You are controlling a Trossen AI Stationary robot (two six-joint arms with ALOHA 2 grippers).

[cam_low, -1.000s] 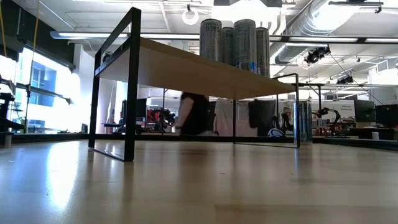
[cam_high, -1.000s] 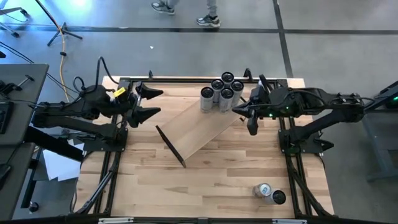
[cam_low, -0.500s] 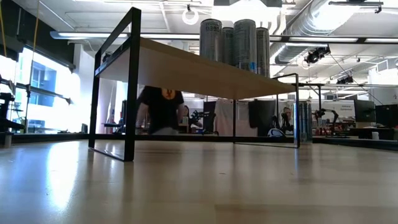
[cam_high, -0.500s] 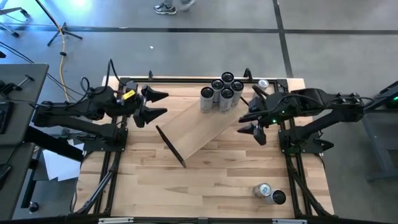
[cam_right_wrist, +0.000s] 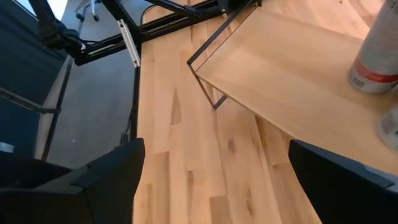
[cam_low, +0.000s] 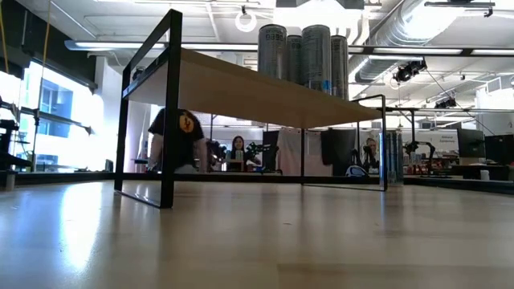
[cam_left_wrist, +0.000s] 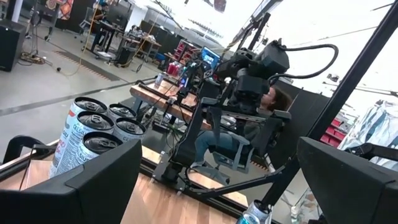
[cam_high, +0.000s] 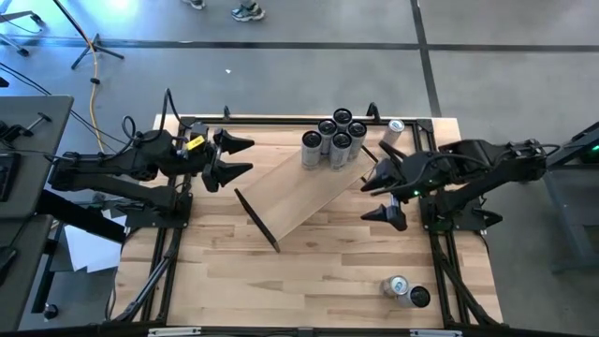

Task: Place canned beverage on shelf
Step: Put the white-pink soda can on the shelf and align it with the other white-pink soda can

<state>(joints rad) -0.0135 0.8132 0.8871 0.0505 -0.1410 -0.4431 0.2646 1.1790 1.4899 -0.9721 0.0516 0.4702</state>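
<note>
pale shelf, far end cut off

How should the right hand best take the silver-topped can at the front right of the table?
Grip its round side wall, below the rim. The silver-topped can seems upright, with a dark-topped can close beside it, so the open right hand should probably come from the shelf side.

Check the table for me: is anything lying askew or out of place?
Yes. One can stands on the tabletop at the far right corner, off the shelf, while five cans stand grouped on the shelf's far end. Two more cans sit near the front right edge, apparently upright.
</note>
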